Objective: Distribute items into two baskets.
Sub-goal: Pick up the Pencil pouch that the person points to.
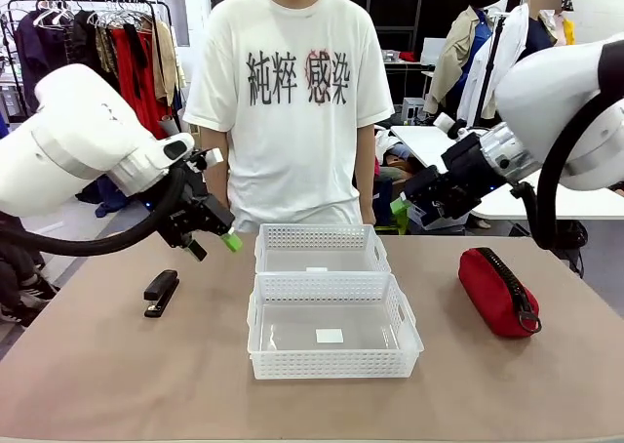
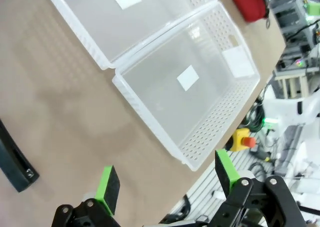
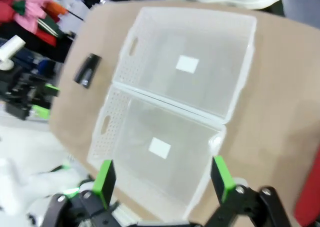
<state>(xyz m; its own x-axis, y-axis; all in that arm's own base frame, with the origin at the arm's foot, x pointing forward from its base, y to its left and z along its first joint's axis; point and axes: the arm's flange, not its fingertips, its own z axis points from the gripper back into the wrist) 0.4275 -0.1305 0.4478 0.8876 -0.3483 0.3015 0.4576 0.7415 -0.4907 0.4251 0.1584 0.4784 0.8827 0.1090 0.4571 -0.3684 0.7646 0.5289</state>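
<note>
Two empty lattice baskets [image 1: 334,365] sit touching, mid-counter [image 1: 97,384]; black stapler [image 1: 161,293] well left, red zip pouch [image 1: 497,291] well right, probably one item per arm. Left pincer [image 2: 167,174] and right pincer [image 3: 162,174] hover open, empty.

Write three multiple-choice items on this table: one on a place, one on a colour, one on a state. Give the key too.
1. Where does the stapler lie?
A) in a basket
B) on the table, at the robot's left of the baskets
C) in the person's hand

2. What colour is the pouch?
A) blue
B) red
C) white

3. How is the left gripper?
A) shut on the stapler
B) shut, empty
C) open, empty

Key: 1 B, it rests on bare tabletop beside them; 2 B, red fabric with a black zipper; 3 C, its green pads stand wide apart, holding nothing.
</note>
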